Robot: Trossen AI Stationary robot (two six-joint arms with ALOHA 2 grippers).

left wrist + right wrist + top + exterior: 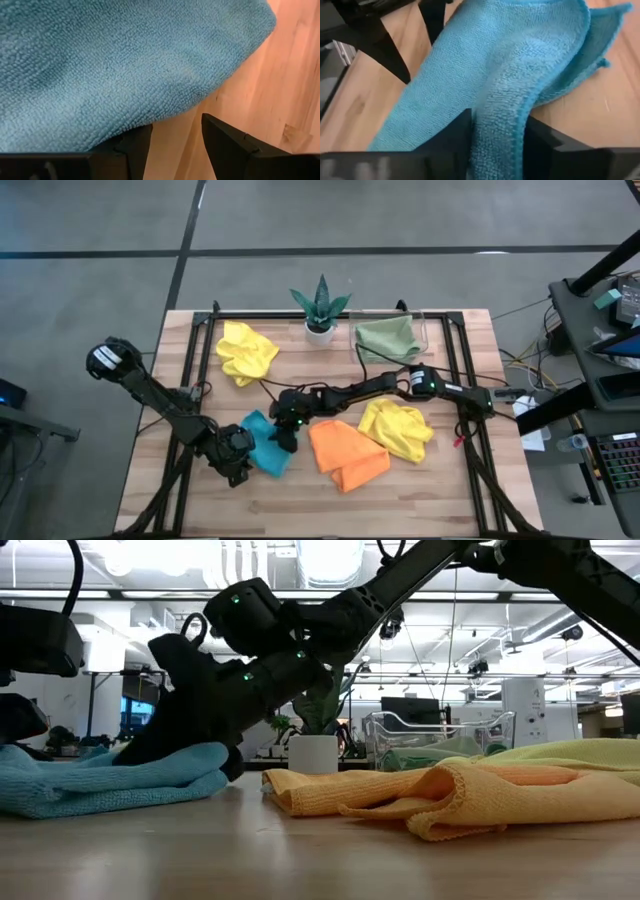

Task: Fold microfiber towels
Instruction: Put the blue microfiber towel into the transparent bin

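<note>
Both pincers (240, 463) (286, 442) low at blue towel (265, 442), seemingly.

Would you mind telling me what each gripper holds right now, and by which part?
The right gripper has a raised fold of the blue towel between its fingers. The left gripper is open at that towel's edge, holding nothing.

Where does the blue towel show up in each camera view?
High: blue towel front centre-left, between both grippers.
Low: far left, on the table.
Left wrist: fills most of the picture.
Right wrist: runs between the right gripper fingers.
Shared landmark: orange towel, just right of it in high and low.
</note>
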